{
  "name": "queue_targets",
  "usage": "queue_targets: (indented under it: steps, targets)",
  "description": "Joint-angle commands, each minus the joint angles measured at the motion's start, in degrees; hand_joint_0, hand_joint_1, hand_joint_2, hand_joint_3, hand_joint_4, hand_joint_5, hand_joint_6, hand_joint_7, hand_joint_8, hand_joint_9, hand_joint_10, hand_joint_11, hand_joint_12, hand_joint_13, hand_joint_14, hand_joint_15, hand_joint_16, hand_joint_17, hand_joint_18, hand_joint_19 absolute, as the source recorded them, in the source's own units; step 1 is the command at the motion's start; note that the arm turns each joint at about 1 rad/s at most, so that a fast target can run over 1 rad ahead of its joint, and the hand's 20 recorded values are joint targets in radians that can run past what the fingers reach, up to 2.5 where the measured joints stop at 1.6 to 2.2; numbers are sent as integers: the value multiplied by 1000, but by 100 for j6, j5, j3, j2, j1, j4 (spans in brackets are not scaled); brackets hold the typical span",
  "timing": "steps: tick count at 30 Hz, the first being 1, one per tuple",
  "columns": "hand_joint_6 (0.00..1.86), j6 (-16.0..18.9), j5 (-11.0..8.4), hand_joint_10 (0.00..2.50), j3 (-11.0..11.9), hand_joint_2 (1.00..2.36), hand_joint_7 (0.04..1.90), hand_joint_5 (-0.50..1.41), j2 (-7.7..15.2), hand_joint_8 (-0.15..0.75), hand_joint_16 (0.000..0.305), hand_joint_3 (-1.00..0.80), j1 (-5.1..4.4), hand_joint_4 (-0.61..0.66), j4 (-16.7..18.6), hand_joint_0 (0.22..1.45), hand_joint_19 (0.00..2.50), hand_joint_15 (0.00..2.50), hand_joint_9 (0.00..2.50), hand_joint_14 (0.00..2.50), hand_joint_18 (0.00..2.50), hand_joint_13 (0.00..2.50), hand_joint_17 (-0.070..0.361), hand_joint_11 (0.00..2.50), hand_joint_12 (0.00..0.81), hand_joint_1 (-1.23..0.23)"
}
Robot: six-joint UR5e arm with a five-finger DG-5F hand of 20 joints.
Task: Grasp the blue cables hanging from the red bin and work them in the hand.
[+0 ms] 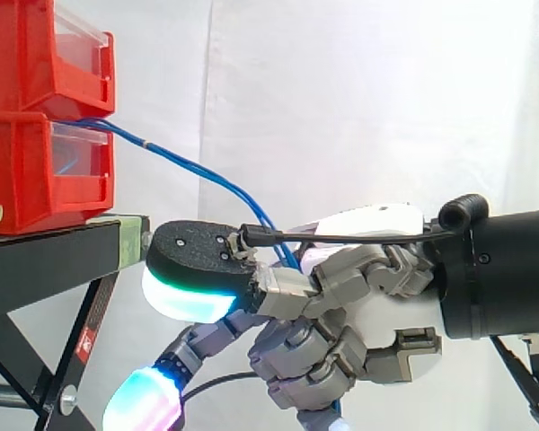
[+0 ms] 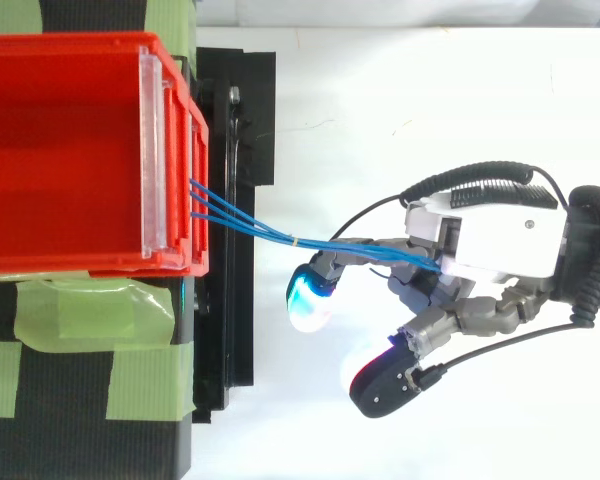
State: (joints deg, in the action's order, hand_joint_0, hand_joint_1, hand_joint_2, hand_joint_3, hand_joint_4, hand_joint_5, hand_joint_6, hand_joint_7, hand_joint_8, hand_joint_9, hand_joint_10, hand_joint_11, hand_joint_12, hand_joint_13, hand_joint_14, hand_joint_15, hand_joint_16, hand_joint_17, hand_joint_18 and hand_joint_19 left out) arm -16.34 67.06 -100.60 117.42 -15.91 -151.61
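Observation:
Three thin blue cables (image 1: 189,166) come out of the front of the lower red bin (image 1: 36,171) and slope down to the right into my hand (image 1: 377,305). From above, the cables (image 2: 260,228) run from the bin's front wall (image 2: 195,200) across the gap and disappear under the palm (image 2: 500,240). The hand sits right of the bins, below their level, with its fingers curled around the cables. One fingertip (image 1: 193,301) glows green and points toward the stand; another (image 2: 308,295) glows cyan beside the cables.
Two red bins are stacked on a black stand (image 1: 45,260), the upper bin (image 1: 36,54) above the one with the cables. Green tape (image 2: 90,310) covers parts of the stand's top. A white curtain hangs behind.

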Motion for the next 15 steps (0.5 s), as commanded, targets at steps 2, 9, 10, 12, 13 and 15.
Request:
queue_targets:
  steps: [2,9,10,12,13,15]
  targets:
    - [15,-1,-8,2500,-3,1003,1052,259,0,535,237,-899,-8,380,0,735,648,1972,1779,2500,2500,2021,178,2500,712,-554]
    - [15,-1,0,2500,-3,1004,1048,260,0,535,237,-899,0,376,0,734,648,1972,1779,2500,2500,2021,178,2500,712,-553]
    - [15,8,0,2500,-3,1004,1056,259,0,535,237,-901,0,380,0,735,648,1972,1779,2500,2500,2021,178,2500,712,-553]
    - [15,-1,0,2500,-3,1003,1047,260,0,535,237,-898,-8,380,0,735,648,1972,1779,2500,2500,2021,178,2500,712,-553]
    - [14,-1,0,2500,-3,1004,1048,260,0,535,237,-900,0,378,0,735,648,1972,1779,2500,2500,2021,178,2500,712,-553]
    - [15,-1,0,2500,-3,1004,1053,261,0,535,237,-899,0,380,0,735,648,1972,1779,2500,2500,2021,178,2500,712,-553]
